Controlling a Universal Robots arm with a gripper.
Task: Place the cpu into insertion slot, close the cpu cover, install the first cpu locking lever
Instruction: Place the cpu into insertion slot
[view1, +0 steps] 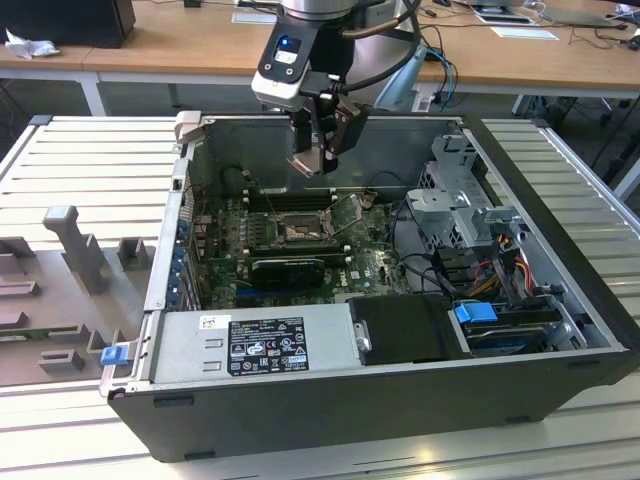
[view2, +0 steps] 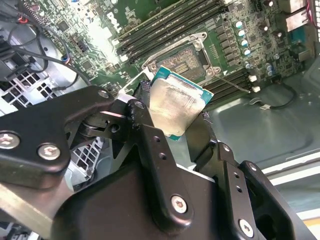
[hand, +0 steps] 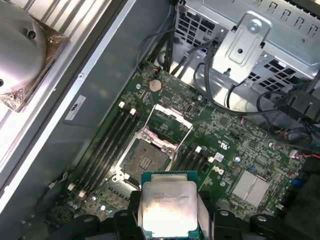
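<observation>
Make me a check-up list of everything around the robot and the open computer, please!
Surface: ribbed grey table, bearing an open computer case.
Job's things: cpu held above the motherboard; insertion slot bare; cpu cover swung open.
Clutter: grey fixture blocks on the exterior view's left.
Grippers: gripper shut on the cpu, over the case.
Cables: black cables and coloured wires by the drive cage.
Surroundings: wooden desks behind.

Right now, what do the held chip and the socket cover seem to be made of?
Chip: metal lid, dull silver-beige with a smudgy sheen, on a green board edge, probably laminate. Socket cover: thin silver-grey metal, likely stamped steel, glinting brightly along its edges.
</observation>
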